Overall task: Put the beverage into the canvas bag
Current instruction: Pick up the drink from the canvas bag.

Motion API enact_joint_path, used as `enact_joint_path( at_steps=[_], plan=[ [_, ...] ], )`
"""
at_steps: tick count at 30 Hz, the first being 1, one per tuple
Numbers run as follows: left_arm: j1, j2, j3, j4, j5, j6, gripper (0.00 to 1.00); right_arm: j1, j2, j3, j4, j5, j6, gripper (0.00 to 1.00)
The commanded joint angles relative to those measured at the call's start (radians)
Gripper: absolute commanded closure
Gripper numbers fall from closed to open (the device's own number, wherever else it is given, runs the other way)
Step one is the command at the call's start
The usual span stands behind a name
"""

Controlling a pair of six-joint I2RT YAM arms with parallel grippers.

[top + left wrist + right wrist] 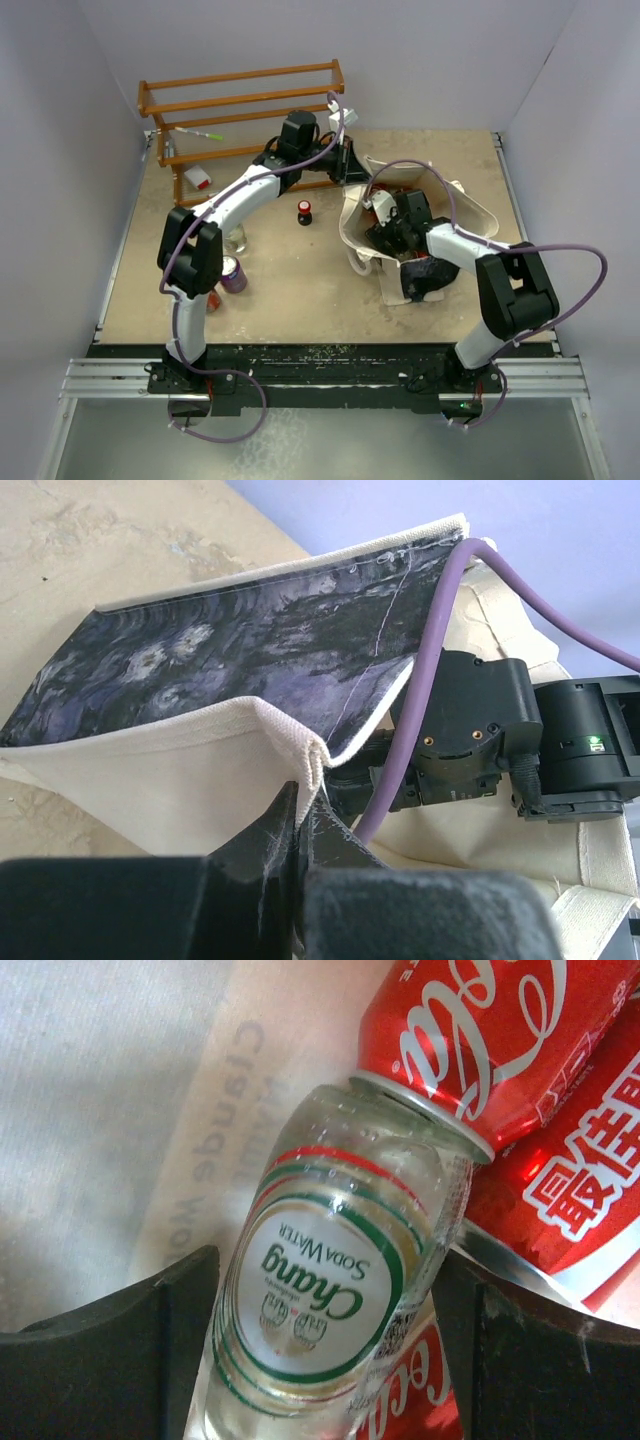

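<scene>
The beverage is a clear Chang soda water bottle (330,1280). It lies tilted between my right gripper's (328,1360) fingers, which sit against its sides. It rests on red cola cans (480,1030) inside the canvas bag (470,215), a cream tote with a dark printed panel (230,670). In the top view my right gripper (385,215) reaches down into the bag's mouth and the bottle is hidden. My left gripper (305,805) is shut on a fold of the bag's cream rim (290,735) and holds it up; it also shows in the top view (352,165).
A wooden rack (240,100) stands at the back left with a white-and-red item (198,178) on it. A small dark bottle with a red cap (304,212), a glass jar (237,238) and a purple can (233,274) stand on the table left of the bag.
</scene>
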Motion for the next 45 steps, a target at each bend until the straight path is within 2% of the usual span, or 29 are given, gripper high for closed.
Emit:
enact_joint_path(
  at_steps=[1,3,4,11,16,17,27,37,45],
  plan=[
    [0.007,-0.024,-0.006,0.016,-0.004,0.008,1.0,-0.003,0.112,0.001,0.006,-0.015,-0.014,0.16],
    [0.007,-0.024,-0.005,0.015,-0.004,0.01,1.0,-0.004,0.121,0.011,-0.001,-0.015,-0.025,0.18],
    [0.007,-0.023,-0.006,0.016,-0.005,0.011,1.0,-0.004,0.125,0.018,-0.014,-0.019,-0.034,0.23],
    [0.008,-0.015,0.029,0.003,-0.014,0.031,1.0,-0.007,0.15,0.088,-0.107,-0.058,-0.039,0.69],
    [0.013,-0.014,0.051,-0.013,-0.022,0.035,1.0,-0.042,0.027,0.118,-0.113,-0.073,-0.017,0.97],
    [0.013,-0.015,0.053,-0.018,-0.026,0.033,1.0,-0.048,-0.003,0.118,-0.113,-0.071,-0.018,1.0],
    [0.013,-0.013,0.049,-0.035,-0.076,0.012,1.0,-0.061,-0.296,0.164,-0.138,-0.096,-0.02,1.0],
    [0.013,-0.017,0.053,-0.035,-0.064,0.025,1.0,-0.067,-0.333,0.239,-0.218,-0.064,0.036,1.0],
    [0.013,-0.021,0.037,-0.024,-0.037,0.036,0.99,-0.081,-0.334,0.313,-0.259,-0.098,0.095,1.0]
  ],
)
